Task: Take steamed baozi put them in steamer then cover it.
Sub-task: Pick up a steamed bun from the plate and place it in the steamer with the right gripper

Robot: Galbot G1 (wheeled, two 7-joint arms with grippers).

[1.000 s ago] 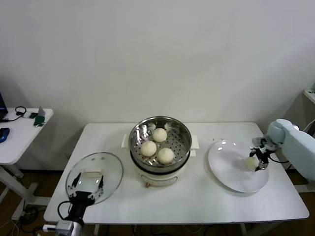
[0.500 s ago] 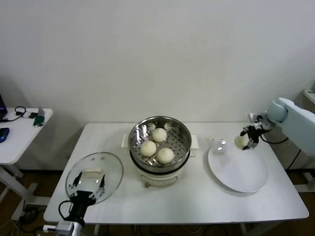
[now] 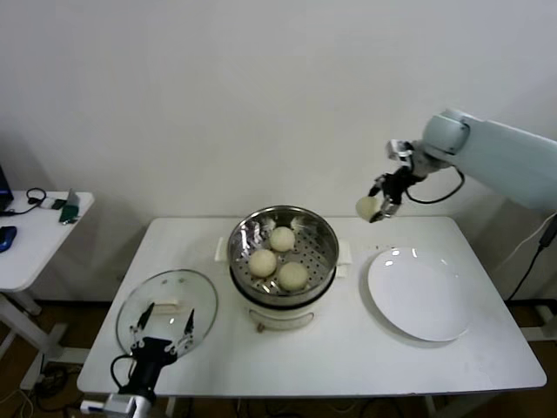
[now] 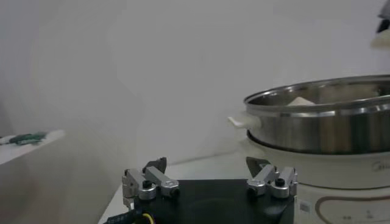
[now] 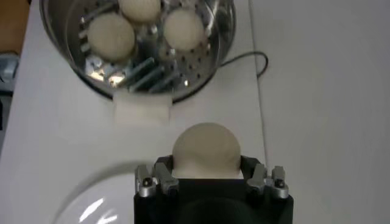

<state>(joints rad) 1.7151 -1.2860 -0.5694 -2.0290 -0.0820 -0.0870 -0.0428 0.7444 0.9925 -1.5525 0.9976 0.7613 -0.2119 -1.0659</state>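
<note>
You have a white table (image 3: 348, 348) against a plain white wall, with the steamer (image 3: 283, 252) at its middle holding three buns (image 3: 279, 257), the glass lid (image 3: 167, 306) lying left of it and a white plate (image 3: 420, 293) right of it. Your right gripper (image 3: 379, 205) is clamped on the fourth bun (image 3: 367, 206), which sat on the plate a second ago and now hangs in the air up and to the right of the steamer. Your left gripper (image 3: 162, 335) waits with fingers spread at the lid's near edge.

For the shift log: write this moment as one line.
right hand: holds bun in air between plate and steamer | steamer: three buns | left hand: open, over lid
</note>
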